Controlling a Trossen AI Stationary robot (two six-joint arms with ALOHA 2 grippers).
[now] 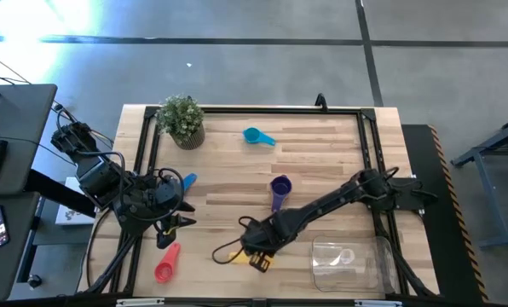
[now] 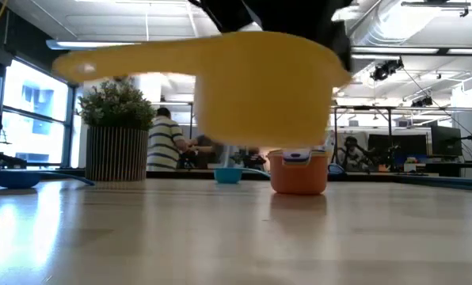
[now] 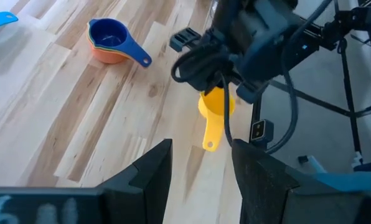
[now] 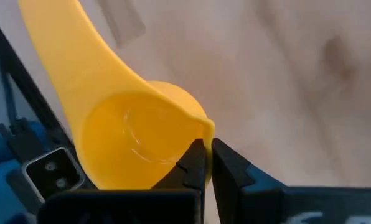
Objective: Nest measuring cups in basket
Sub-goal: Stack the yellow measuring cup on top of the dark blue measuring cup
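Note:
A yellow measuring cup (image 2: 260, 79) hangs clear above the wood table with my right gripper (image 4: 208, 155) shut on it, near the table's front middle (image 1: 256, 249). To its right the clear basket (image 1: 348, 260) stands on the table. A stack of cups with a blue one on top (image 3: 111, 40) rests on its base at mid-table. The teal cup (image 1: 256, 136) lies farther back, a pink cup (image 1: 167, 263) at the front left, and a blue cup (image 1: 188, 181) by my left gripper (image 1: 176, 223). That gripper hovers open at the left, holding nothing. My right gripper pinches the yellow cup's rim (image 4: 205, 129) on the side opposite the handle, one finger inside the bowl and one outside. The fingers come steeply from above. The cup is lifted clear of the table, mouth up, and its handle (image 2: 109, 62) sticks out about level.
A potted plant (image 1: 182, 119) stands at the far left of the table. A black frame (image 1: 369, 136) runs along the table's edges. In the low view, people and desks show in the room beyond the table.

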